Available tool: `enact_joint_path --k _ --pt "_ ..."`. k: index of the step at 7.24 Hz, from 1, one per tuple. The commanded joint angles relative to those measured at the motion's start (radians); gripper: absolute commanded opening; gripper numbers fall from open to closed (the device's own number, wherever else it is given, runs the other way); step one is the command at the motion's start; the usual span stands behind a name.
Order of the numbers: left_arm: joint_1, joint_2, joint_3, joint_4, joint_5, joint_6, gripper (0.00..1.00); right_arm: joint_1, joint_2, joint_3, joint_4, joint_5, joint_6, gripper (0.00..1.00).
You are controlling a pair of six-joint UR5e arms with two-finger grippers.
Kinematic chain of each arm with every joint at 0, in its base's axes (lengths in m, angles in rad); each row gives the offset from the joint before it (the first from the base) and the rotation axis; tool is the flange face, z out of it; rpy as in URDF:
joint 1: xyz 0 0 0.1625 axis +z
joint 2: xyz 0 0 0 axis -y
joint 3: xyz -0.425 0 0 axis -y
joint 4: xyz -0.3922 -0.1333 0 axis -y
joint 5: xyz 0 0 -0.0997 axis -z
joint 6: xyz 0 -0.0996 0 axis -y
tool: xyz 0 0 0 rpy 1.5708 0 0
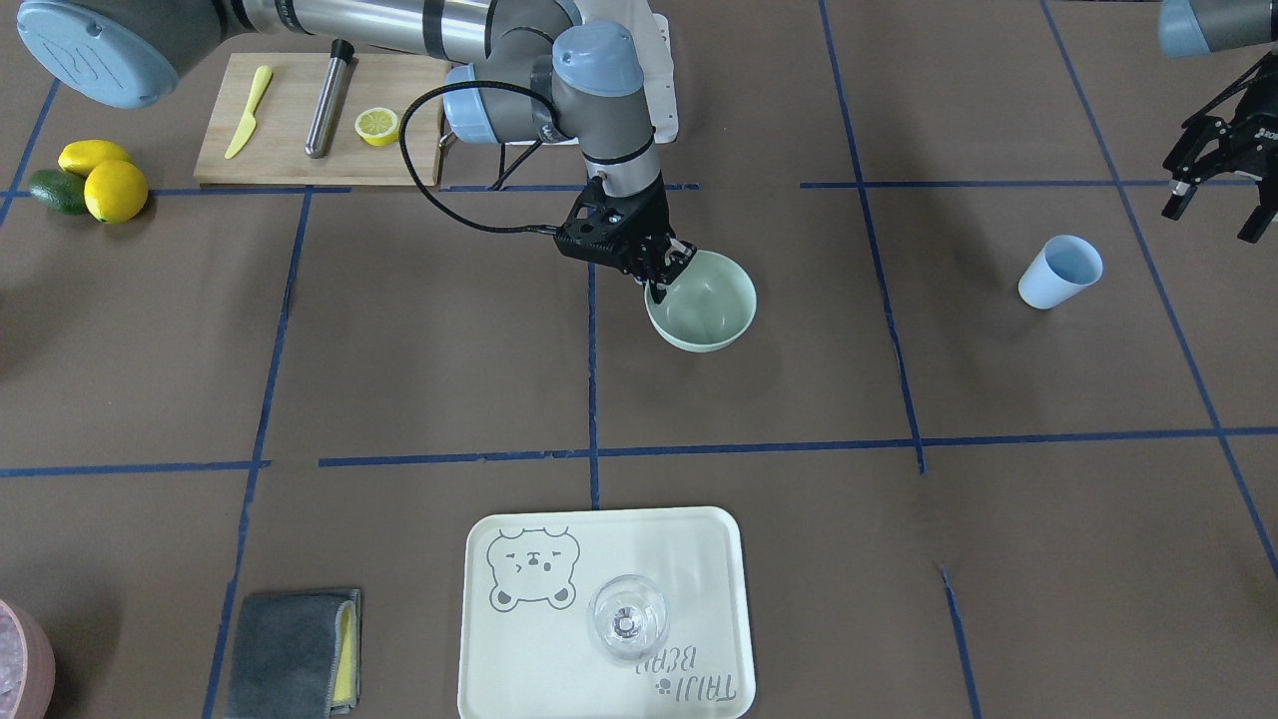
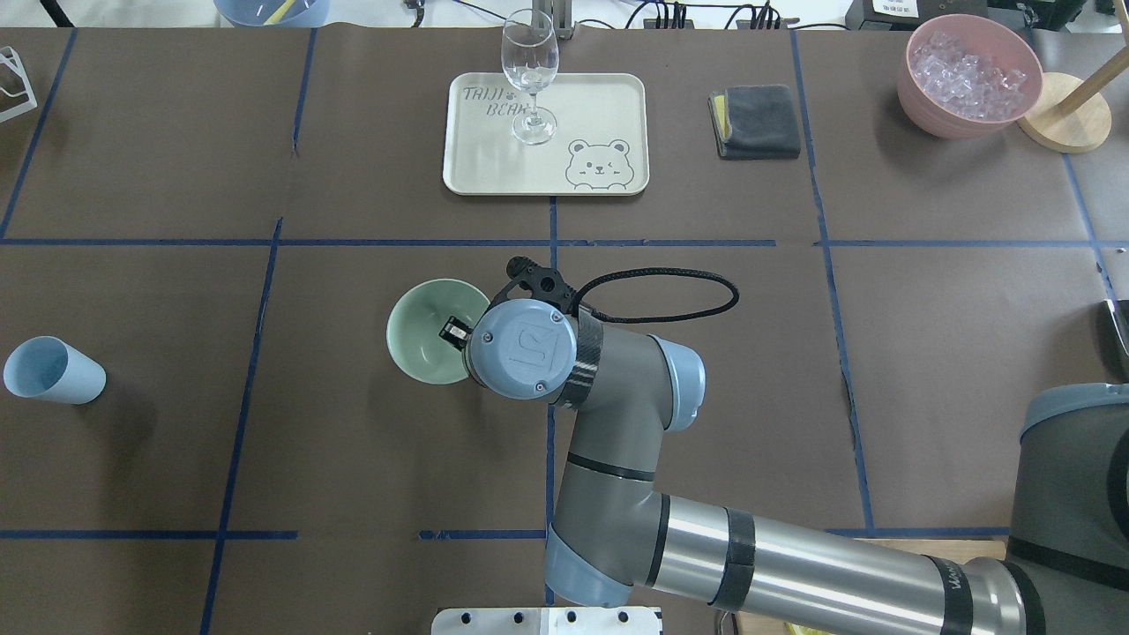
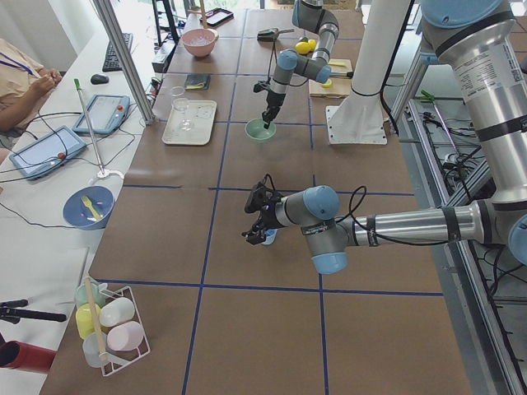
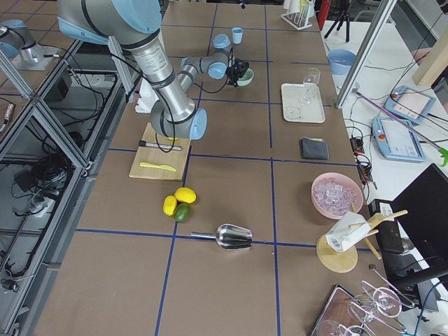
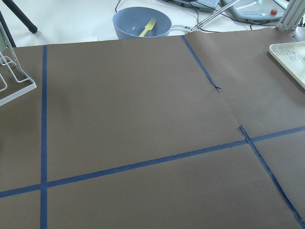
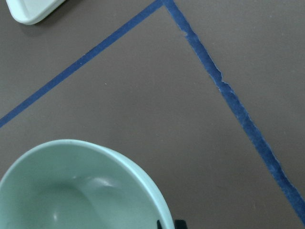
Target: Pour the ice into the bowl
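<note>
The pale mint-green bowl stands on the brown table near the middle; it also shows in the overhead view and the right wrist view. It looks empty. My right gripper is at the bowl's rim, with one finger inside and one outside, shut on the rim. My left gripper hangs open and empty above the table, close to the upright light blue cup. The small clear ice cubes are not visible in the bowl or the cup.
A pink container of ice stands at the far right corner, with a grey cloth and a tray bearing a wine glass beside it. A cutting board, lemons and a metal scoop lie on my right side.
</note>
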State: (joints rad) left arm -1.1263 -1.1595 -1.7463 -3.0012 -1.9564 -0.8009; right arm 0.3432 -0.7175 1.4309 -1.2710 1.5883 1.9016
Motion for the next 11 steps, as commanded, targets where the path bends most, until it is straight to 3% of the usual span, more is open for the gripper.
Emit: enact_joint_path --k 1,2,5,6,7,9,11 --pt "0.072 0.006 -0.002 -0.025 0.045 -0.104 1.00 -0.001 0.012 -0.021 -0.005 -0.002 0.008 0.20" --pt "0.177 0.009 -0.004 -0.027 0.183 -0.124 1.00 -0.001 0.012 -0.020 -0.004 -0.002 0.007 0.99" --pt "0.337 0.078 -0.012 -0.076 0.452 -0.127 1.00 0.041 0.001 0.069 -0.001 0.007 -0.004 1.00" --pt "0.355 0.110 -0.012 -0.093 0.497 -0.133 1.00 0.069 0.007 0.083 0.007 0.022 -0.003 1.00" --pt "0.406 0.122 -0.010 -0.144 0.504 -0.211 1.00 0.109 -0.014 0.161 -0.004 0.060 -0.003 1.00" --pt "0.530 0.141 -0.009 -0.156 0.633 -0.288 1.00 0.184 -0.126 0.275 0.002 0.160 -0.004 1.00" --pt "0.708 0.185 -0.009 -0.156 0.785 -0.404 1.00 0.181 -0.149 0.286 0.019 0.160 -0.019 1.00"
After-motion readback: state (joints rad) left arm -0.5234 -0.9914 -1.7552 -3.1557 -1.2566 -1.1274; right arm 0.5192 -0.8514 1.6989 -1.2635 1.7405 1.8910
